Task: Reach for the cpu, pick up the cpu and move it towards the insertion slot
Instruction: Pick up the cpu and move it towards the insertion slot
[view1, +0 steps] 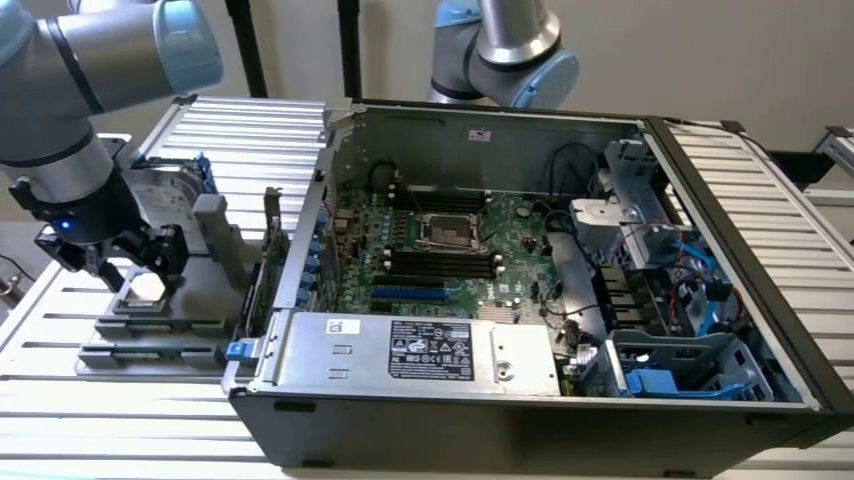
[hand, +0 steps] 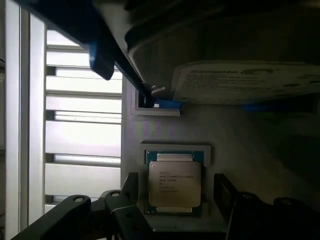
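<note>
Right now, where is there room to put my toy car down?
Bare slatted table in front of the grey fixture and computer case, plus the strip past the case at the exterior view's right. Crowded: the fixture, where open fingers straddle the cpu by the hard drive.

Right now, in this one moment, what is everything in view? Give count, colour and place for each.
cpu: one, silvery top, lying flat in the grey holder, between the gripper's fingers
hard drive: one, grey with a blue bracket, on the holder beside the cpu
holder: one, grey, on the table at the exterior view's left
computer case: one, dark, open, centre of the table
motherboard: one, green, inside the case
insertion slot: one, silvery frame with dark centre, on the motherboard, empty
memory slots: several, black, next to the insertion slot
power supply: one, silver with a black label, near edge of the case
table: one, pale slatted metal
gripper: one, black, open, straddling the cpu
</note>
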